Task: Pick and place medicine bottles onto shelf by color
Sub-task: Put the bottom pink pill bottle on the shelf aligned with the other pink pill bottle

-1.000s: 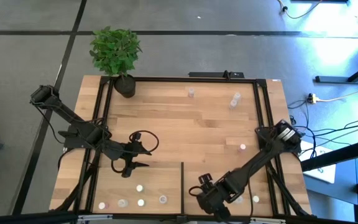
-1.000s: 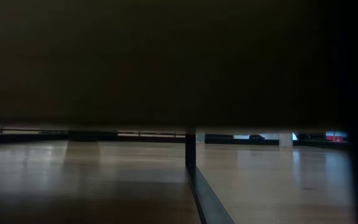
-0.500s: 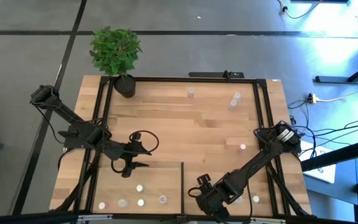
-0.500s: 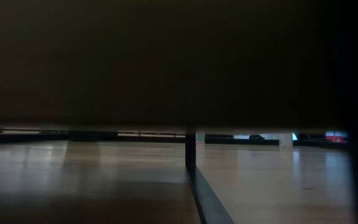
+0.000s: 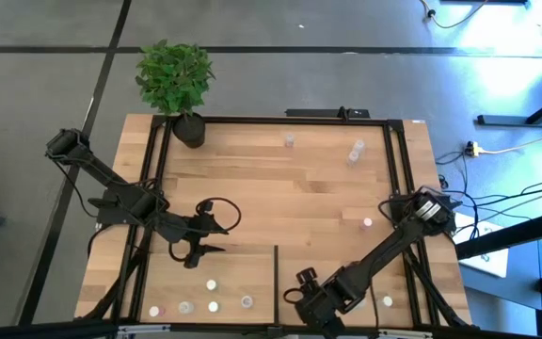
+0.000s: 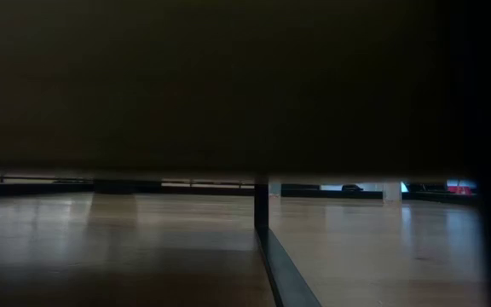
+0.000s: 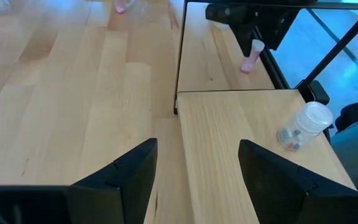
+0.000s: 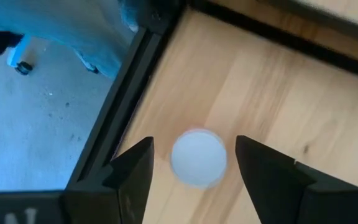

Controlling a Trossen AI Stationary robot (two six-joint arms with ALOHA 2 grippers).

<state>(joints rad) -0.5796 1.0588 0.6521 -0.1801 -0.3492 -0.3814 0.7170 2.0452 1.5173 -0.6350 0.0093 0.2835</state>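
Right hand (image 8: pixel 194 180) spread wide, straddling a white-topped bottle (image 8: pixel 198 157); left hand (image 5: pixel 203 250) hovers open

no readable text, no labels, no brands, no numbers

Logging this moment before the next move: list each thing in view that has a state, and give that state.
Left gripper: fingers open, empty, over the shelf.
Right gripper: fingers open either side of a white-topped bottle, not closed on it.
Clear bottle: upright.
Pink bottle: upright.
Plant pot: upright at the shelf's corner.
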